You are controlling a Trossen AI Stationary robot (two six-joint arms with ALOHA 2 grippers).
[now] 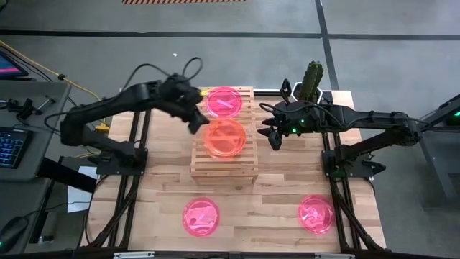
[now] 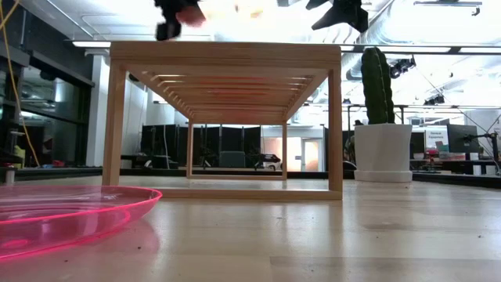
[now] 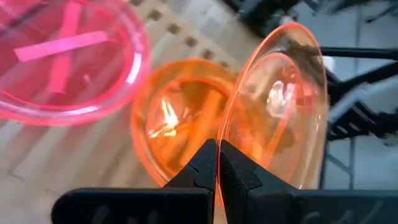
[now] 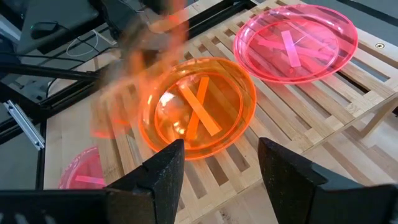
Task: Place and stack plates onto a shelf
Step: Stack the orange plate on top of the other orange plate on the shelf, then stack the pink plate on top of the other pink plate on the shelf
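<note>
Left gripper (image 1: 192,115) jaws pinched closed; right gripper (image 1: 272,134) jaws spread apart.

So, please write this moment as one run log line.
left gripper: shut on orange plate, over shelf | right gripper: open, beside shelf | two pink plates on table

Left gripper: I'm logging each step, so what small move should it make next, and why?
Probably lower and level its plate. The left gripper is shut on an orange plate, held tilted on edge beside the orange plate already lying on the shelf, so setting it down there would stack them.
</note>
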